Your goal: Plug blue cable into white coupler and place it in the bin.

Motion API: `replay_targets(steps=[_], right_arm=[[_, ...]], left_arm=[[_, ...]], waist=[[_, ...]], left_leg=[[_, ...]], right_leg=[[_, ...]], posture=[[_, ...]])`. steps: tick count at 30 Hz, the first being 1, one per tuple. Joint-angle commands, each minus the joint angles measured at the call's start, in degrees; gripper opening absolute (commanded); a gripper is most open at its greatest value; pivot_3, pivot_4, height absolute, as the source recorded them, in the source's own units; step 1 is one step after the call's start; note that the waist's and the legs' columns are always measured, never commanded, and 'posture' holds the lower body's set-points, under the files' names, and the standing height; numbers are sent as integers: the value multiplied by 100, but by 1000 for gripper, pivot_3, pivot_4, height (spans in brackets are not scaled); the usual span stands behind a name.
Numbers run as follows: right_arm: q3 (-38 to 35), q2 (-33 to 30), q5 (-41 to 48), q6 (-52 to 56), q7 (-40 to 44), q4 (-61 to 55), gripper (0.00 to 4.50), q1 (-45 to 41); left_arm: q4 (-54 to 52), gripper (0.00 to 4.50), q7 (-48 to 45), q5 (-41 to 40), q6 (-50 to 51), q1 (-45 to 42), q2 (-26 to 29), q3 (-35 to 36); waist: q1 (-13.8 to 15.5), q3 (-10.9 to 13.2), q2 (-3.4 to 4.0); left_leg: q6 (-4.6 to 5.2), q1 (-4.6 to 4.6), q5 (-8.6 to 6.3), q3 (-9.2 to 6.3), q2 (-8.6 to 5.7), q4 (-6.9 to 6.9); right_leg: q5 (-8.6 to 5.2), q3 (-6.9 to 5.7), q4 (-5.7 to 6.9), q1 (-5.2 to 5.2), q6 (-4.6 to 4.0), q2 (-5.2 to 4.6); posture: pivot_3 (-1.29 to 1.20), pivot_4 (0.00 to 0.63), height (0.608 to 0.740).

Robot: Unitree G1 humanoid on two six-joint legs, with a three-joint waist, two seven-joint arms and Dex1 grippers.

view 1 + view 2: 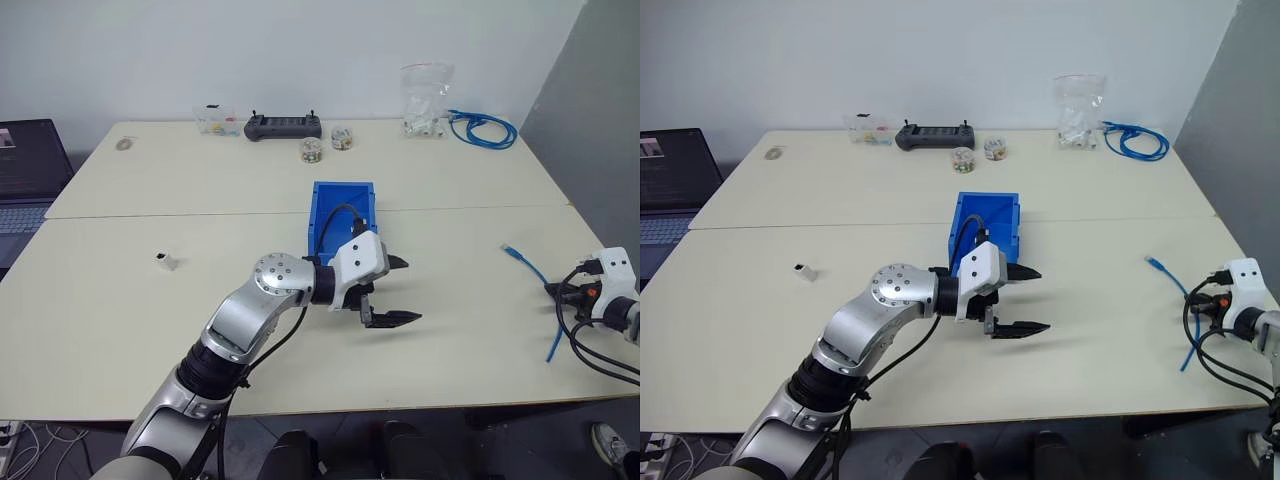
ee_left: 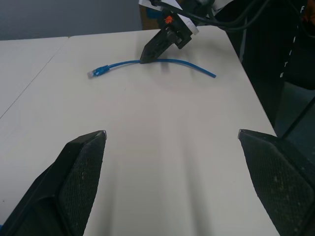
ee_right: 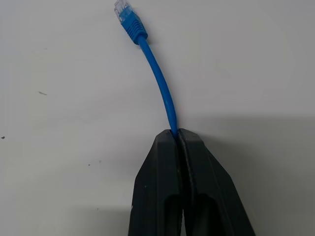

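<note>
Right gripper [image 3: 176,135] fingers clamping blue cable [image 3: 160,83], plug pointing ahead and slanting left; white coupler [image 1: 166,262] lying far left, nearer left gripper [image 1: 395,292], fingers spread empty.

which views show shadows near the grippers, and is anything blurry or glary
Right wrist view: a broad soft shadow beside the right gripper shut on the blue cable, plug sharp. Left wrist view: faint streaks of shadow on the table between the open left gripper fingers. No glare.
</note>
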Motion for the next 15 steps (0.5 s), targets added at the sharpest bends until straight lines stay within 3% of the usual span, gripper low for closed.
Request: replay_targets(steps=[1,9,13,15], right_arm=[[-3,-219,112,-96,481,-555,14,228],[-160,-868,800,247,1478,-3173,14,671],[463,-1047,994,358,1797,-4455,14,500],[1072,-838,847,268,1770,-4720,14,125]], left_arm=[[-124,4500,-58,-11,-123,72,164,119],[-672,4500,138,-253,-37,1249,990,1107],[-902,4500,377,-360,6,1955,1347,1826],[-980,4500,426,-429,-15,2311,1497,2161]], waist=[[1,0,1],[-28,8,26],[12,9,23],[17,13,14]], left_leg=[[0,0,0,0,0,0],[0,3,0,12,11,-2],[0,-2,-1,-8,21,-3],[0,-4,-1,-12,21,-1]], right_leg=[[0,0,0,0,0,0],[-8,6,3,-13,14,-7],[-14,0,0,-11,24,-5],[-15,-5,-5,-9,25,-6]], posture=[[0,150,740],[0,150,740],[0,150,740],[0,150,740]])
